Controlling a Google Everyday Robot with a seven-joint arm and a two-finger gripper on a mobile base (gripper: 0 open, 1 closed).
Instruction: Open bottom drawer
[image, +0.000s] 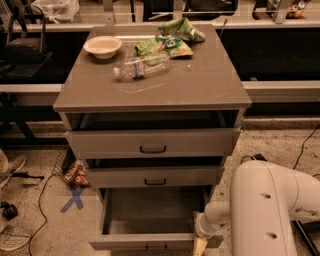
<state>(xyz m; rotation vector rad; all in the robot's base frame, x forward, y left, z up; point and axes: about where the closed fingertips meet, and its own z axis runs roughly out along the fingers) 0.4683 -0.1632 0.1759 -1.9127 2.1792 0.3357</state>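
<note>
Down by the right front corner of the bottom drawer (125, 242) sits your gripper (200, 244), low at the frame's edge, and honestly I can't tell if it's clamped on anything or loose. That drawer's well out past the middle drawer (120, 177), so I'd say you're nearly done. Pull straight back and level, no sideways drag, or it'll bind. Nothing shows inside it. Up top, the bowl (102, 46) looks empty too, with a water bottle (141, 66) and snack bags (170, 42) beside it.
</note>
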